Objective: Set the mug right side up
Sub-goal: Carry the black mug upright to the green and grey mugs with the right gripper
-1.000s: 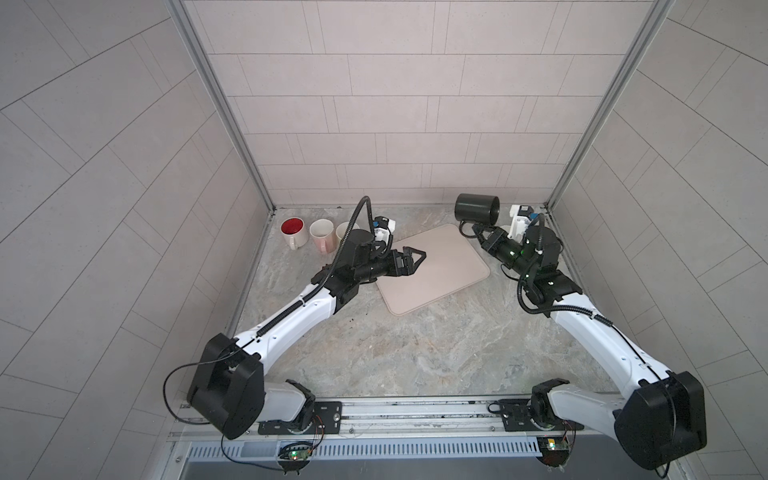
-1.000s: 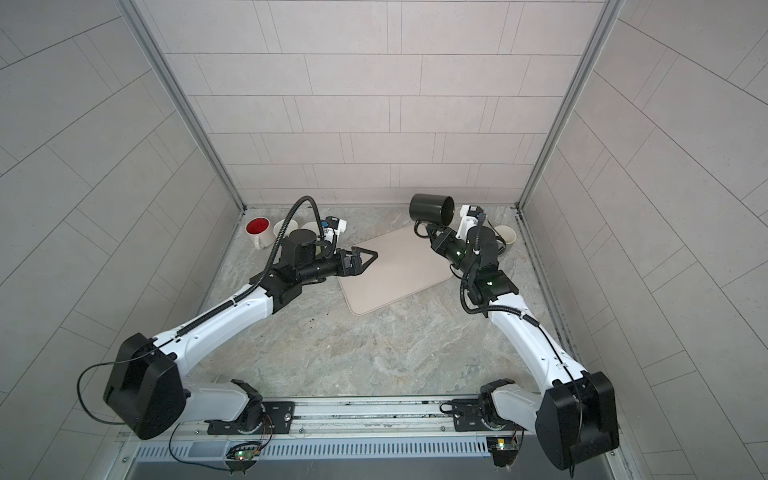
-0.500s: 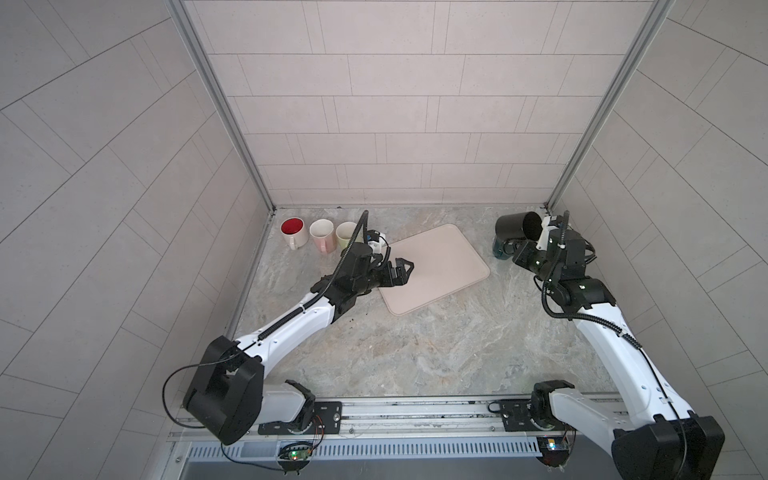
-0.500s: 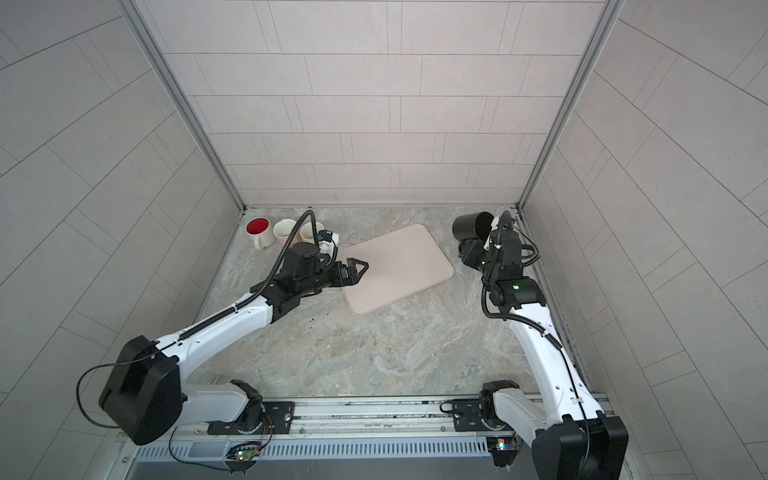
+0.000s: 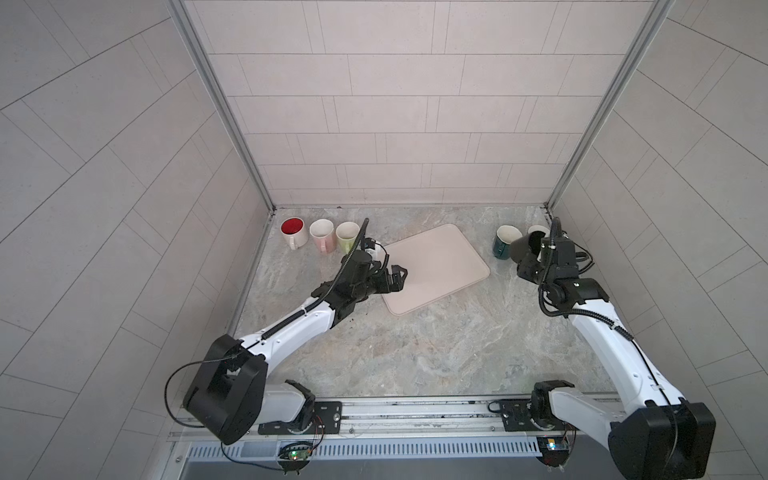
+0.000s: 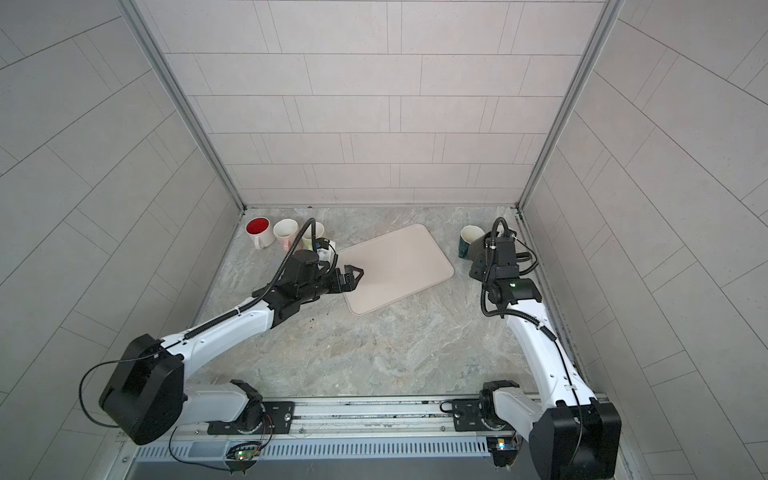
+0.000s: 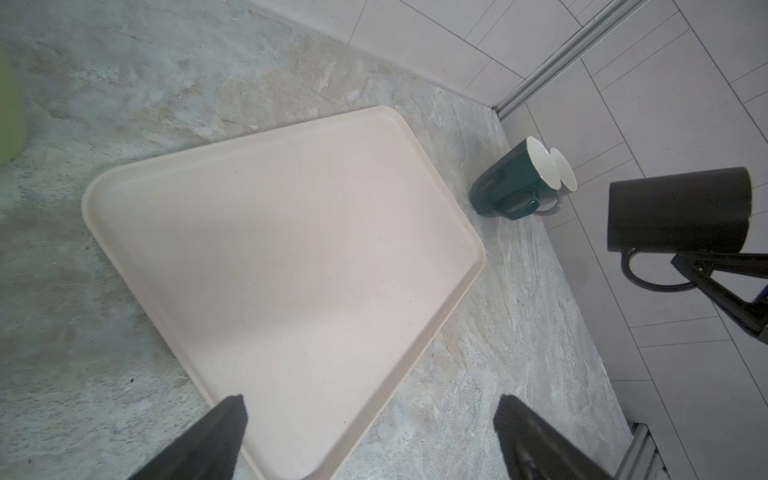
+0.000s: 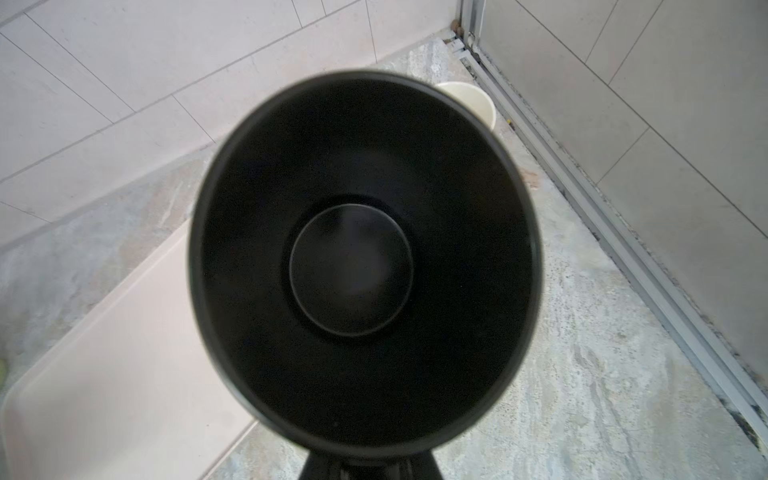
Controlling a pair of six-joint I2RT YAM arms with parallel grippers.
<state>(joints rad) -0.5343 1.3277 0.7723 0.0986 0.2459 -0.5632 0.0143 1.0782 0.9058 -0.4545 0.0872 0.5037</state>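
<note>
The black mug (image 5: 523, 250) (image 6: 478, 249) hangs tilted above the table at the back right, beside the right wall. My right gripper (image 5: 533, 266) (image 6: 484, 268) is shut on its handle. In the left wrist view the mug (image 7: 677, 210) shows side-on, with the right gripper's fingers (image 7: 706, 272) at the handle. The right wrist view looks straight into the mug's open mouth (image 8: 365, 262), down to its bottom. My left gripper (image 5: 400, 276) (image 6: 356, 274) (image 7: 370, 405) stands open and empty over the near left corner of the pink tray (image 5: 440, 266) (image 7: 291, 249).
A red-lined mug (image 5: 292, 231), a pink mug (image 5: 322, 235) and a green mug (image 5: 347, 235) stand upright at the back left. A dark teal mug (image 5: 503, 242) and a cream mug (image 8: 469, 99) stand just behind the held mug.
My right arm carried the black mug from the tray's back edge to the back right corner and turned it. My left gripper drew back a little toward the tray's near left corner.
</note>
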